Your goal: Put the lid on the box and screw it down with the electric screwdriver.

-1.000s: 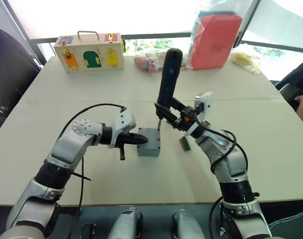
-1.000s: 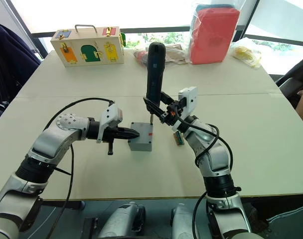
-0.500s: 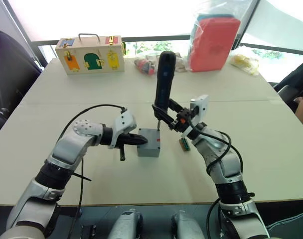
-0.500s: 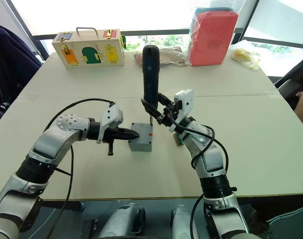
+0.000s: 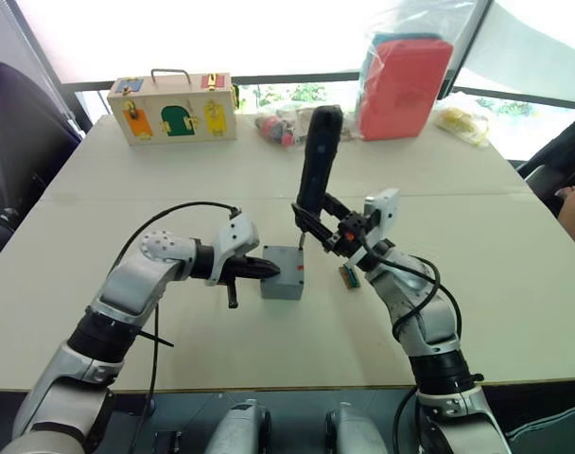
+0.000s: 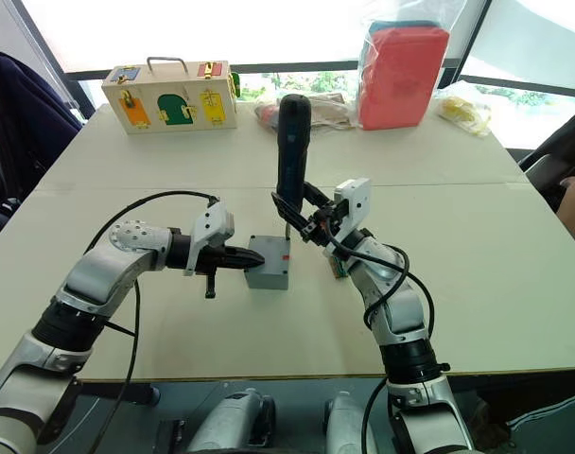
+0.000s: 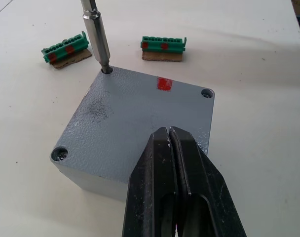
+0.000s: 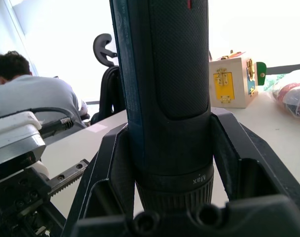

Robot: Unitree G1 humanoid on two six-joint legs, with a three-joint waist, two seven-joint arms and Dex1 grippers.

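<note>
Left wrist view caught the lid (image 7: pixel 140 118) seated flush on the box (image 7: pixel 86 180), my screwdriver's bit (image 7: pixel 95 37) standing in the corner hole farthest from my left gripper (image 7: pixel 173 163). Its black fingers were pressed together, tips resting near the lid's middle. My right gripper (image 5: pixel 330 225) was clamped around the electric screwdriver (image 5: pixel 316 161), held upright. Light, rigid plastic likely slides unless braced. Two green connectors (image 7: pixel 162 43) lay just beyond the bit; open table (image 5: pixel 514 274) elsewhere.
</note>
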